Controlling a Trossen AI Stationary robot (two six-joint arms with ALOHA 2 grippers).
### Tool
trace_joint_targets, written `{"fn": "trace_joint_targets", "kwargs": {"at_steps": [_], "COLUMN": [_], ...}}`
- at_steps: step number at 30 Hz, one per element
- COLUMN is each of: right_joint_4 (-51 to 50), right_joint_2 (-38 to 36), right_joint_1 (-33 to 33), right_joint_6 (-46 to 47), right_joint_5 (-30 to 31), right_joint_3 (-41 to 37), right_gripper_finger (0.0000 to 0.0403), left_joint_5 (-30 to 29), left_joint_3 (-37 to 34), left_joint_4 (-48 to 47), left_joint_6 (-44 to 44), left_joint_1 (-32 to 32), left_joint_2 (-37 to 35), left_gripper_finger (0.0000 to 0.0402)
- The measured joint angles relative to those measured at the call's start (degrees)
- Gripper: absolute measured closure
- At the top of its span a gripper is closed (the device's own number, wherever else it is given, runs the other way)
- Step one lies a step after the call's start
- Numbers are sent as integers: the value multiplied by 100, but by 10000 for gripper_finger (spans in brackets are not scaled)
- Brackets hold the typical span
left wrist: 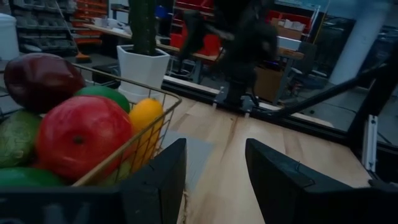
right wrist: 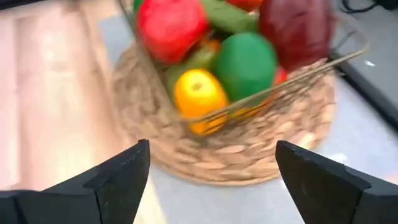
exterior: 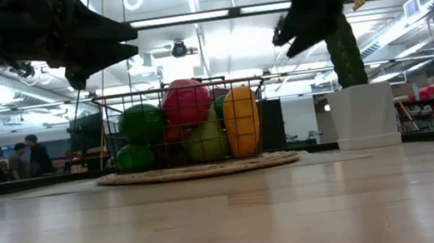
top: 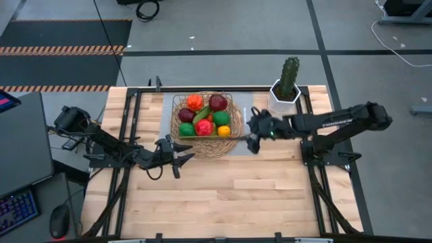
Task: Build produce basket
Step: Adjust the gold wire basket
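Note:
The basket, a tan wicker round with a wire frame at its centre, sits on a grey mat at the table's far middle. The produce fills the frame: red, dark purple, green, yellow and orange pieces, piled on one another. My left gripper hovers open at the basket's near left rim, pointing level past it, with nothing between its fingers. My right gripper hangs open above the table, just right of the basket, slanting down toward it, also with nothing in it.
A tall green cactus in a white pot stands at the far right, close behind my right arm. Black frame rails run along the table's left and right sides. Bare wooden tabletop lies near the front edge.

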Motion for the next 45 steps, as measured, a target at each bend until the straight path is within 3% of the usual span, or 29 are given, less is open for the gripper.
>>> {"fn": "trace_joint_targets", "kwargs": {"at_steps": [3,7,12,15,20,24,27,30,33,36,40,45], "right_joint_4": [779,2596,5069,5870,6726,7424,7968,8210,8115,7811,7552,7886], "right_joint_2": [-118,-148,-14,74,69,69,65,58,58,60,62,62], "right_joint_1": [388,776,979,1028,1040,1010,920,832,757,698,690,628], "right_joint_6": [137,47,-455,-654,-806,-1445,-2261,-2477,-2597,-2585,-2436,-2599], "right_joint_5": [227,561,688,692,1058,1210,1304,1316,1306,1306,1306,1347], "right_joint_3": [-558,-1384,-2452,-2965,-3492,-3573,-3509,-3425,-3411,-3411,-3411,-3409], "right_gripper_finger": [54,54,54,54,54,54,54,54,54,54,54,54], "left_joint_5": [-24,-42,-177,-179,-417,-1184,-2244,-2500,-2700,-3421,-3899,-3400], "left_joint_3": [0,-1,-1,1,-1,1,191,645,1115,1400,1367,1225], "left_joint_4": [-12,-51,-70,-140,-376,-387,636,1662,1438,821,328,-1051], "left_joint_6": [0,-2,175,346,258,515,2151,4062,5060,5646,5554,3553], "left_joint_1": [0,0,0,0,-2,15,144,264,217,191,199,192], "left_joint_2": [0,0,0,0,0,2,-106,-319,-535,-653,-810,-856], "left_gripper_finger": [230,230,230,230,230,230,230,230,230,230,230,230]}}
